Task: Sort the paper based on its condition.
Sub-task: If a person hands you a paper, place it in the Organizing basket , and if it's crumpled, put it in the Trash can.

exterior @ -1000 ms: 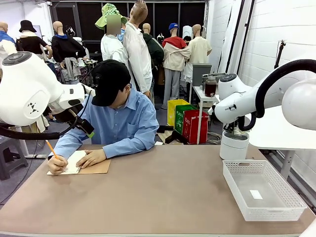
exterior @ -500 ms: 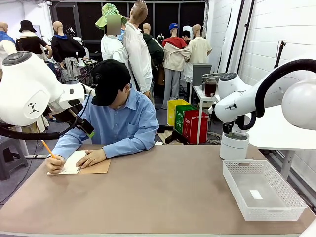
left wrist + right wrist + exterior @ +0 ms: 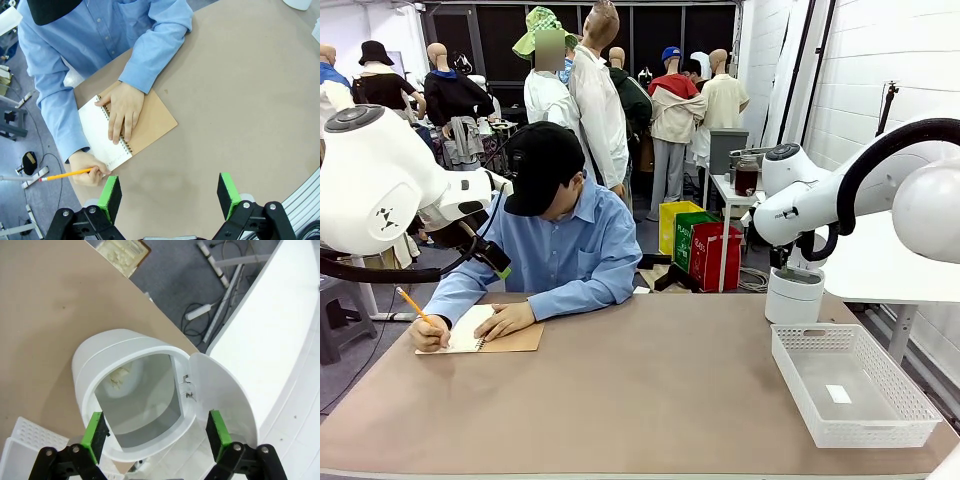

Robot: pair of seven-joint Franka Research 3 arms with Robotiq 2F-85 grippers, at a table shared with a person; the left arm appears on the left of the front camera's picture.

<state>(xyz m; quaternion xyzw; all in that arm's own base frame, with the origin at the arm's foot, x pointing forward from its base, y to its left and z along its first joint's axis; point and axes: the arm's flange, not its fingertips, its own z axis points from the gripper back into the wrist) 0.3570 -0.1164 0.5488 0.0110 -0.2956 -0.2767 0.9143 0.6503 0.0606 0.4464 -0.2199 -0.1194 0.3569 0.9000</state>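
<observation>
What appears to be the paper (image 3: 140,400) is seen crumpled at the white bin's (image 3: 85,365) bottom, beneath the released, empty right end effector (image 3: 156,424). The left end effector (image 3: 170,192), likewise released, hangs over the surface (image 3: 240,100). Disposal is judged done; withdrawal is called for next.

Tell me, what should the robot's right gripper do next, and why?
Probably lift the right gripper straight up and away from the round white plastic bin. Its jaws stand open with nothing between the green pads, right above the bin's open mouth, so nothing is left to drop. The person's hand is writing in the brown-covered spiral notebook, so there seems no hurry.
</observation>
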